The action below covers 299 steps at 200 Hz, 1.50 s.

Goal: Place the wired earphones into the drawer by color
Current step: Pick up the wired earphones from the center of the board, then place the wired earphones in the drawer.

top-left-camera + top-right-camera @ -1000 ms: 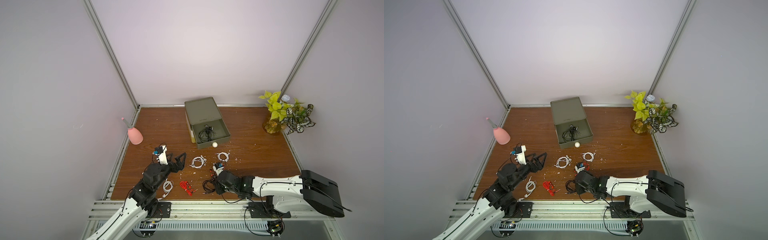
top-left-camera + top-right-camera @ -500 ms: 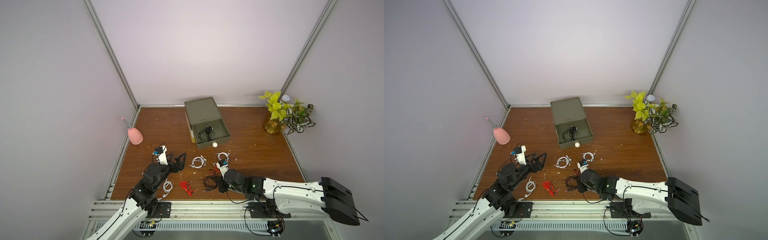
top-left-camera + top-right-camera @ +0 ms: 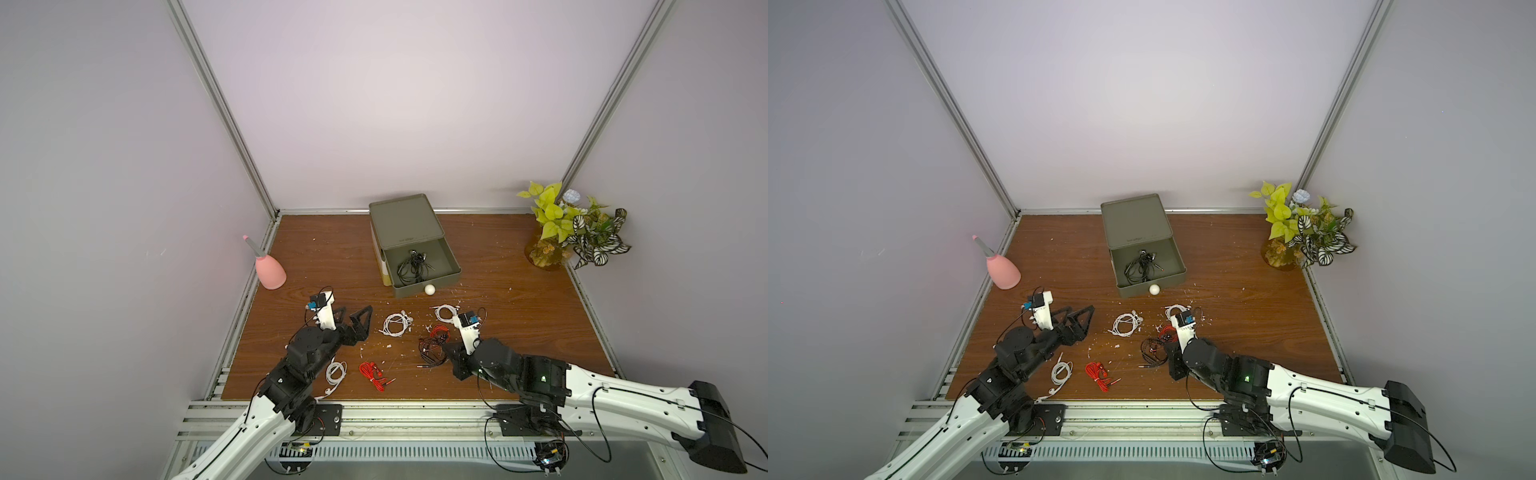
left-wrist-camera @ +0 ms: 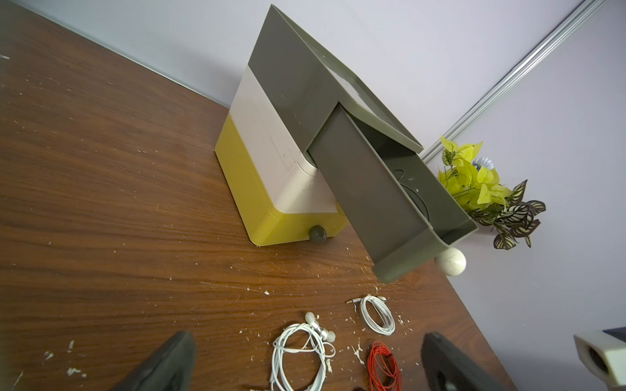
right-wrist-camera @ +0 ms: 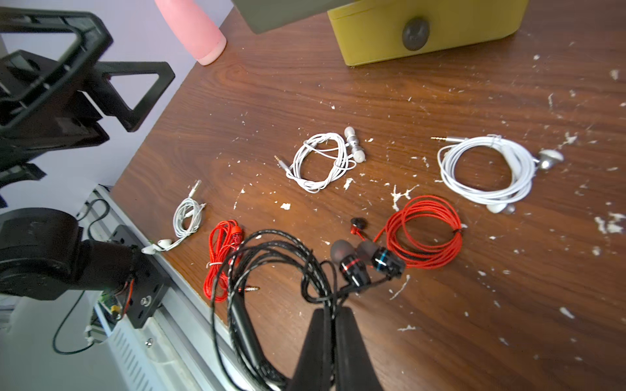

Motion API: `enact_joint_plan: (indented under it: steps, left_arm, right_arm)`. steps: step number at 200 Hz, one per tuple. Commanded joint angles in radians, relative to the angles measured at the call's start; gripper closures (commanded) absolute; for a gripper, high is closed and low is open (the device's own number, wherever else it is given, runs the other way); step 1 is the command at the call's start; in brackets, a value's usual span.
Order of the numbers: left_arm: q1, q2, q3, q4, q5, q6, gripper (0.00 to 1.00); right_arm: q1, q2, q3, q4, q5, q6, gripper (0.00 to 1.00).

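- A brown wooden table (image 3: pixel 519 299), speckled with white flecks, sits between pale lilac walls; a pink bottle (image 3: pixel 269 270) stands at its left edge and a potted plant (image 3: pixel 577 228) in the far right corner.
- The drawer box (image 3: pixel 405 222) stands at the back, its olive top drawer (image 3: pixel 451 266) pulled out with black earphones (image 3: pixel 413 266) inside.
- The right gripper (image 5: pixel 333 313) is pressed together, pinching a black earphone bundle (image 5: pixel 271 257) well above the table.
- The left gripper (image 3: pixel 351 318) hangs spread wide, holding nothing.
- Three white bundles (image 3: pixel 397 324) (image 3: pixel 444 311) (image 3: pixel 336 372) and two red ones (image 3: pixel 372 374) (image 3: pixel 438 331) lie loose on the table.
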Motion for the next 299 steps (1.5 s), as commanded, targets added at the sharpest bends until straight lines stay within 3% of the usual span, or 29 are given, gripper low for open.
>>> enact_joint_plan:
  steps: [1, 48, 88, 123, 210, 299]
  left_arm:
    - [-0.007, 0.006, 0.02, 0.014, -0.01, 0.004, 0.0]
    - [-0.007, 0.021, 0.024, 0.025, -0.01, 0.007, 0.0]
    - [-0.007, 0.022, 0.017, 0.027, -0.005, 0.007, 0.0]
    - [-0.007, 0.019, 0.018, 0.026, 0.001, 0.013, 0.0]
    - [-0.007, 0.011, 0.023, 0.012, 0.014, 0.029, 0.0]
    - [-0.007, 0.008, 0.04, -0.006, 0.01, 0.045, 0.0]
  right_arm:
    - [0.004, -0.026, 0.067, -0.024, 0.063, -0.059, 1.0]
    - [0.003, -0.036, 0.115, -0.014, 0.088, -0.101, 1.0]
    - [0.0, -0.033, 0.183, -0.01, 0.18, -0.157, 1.0]
    - [-0.057, -0.002, 0.281, 0.005, 0.203, -0.247, 1.0]
    - [-0.331, 0.249, 0.525, 0.096, 0.002, -0.43, 1.0]
    - [-0.396, 0.494, 0.641, 0.165, -0.09, -0.455, 1.0]
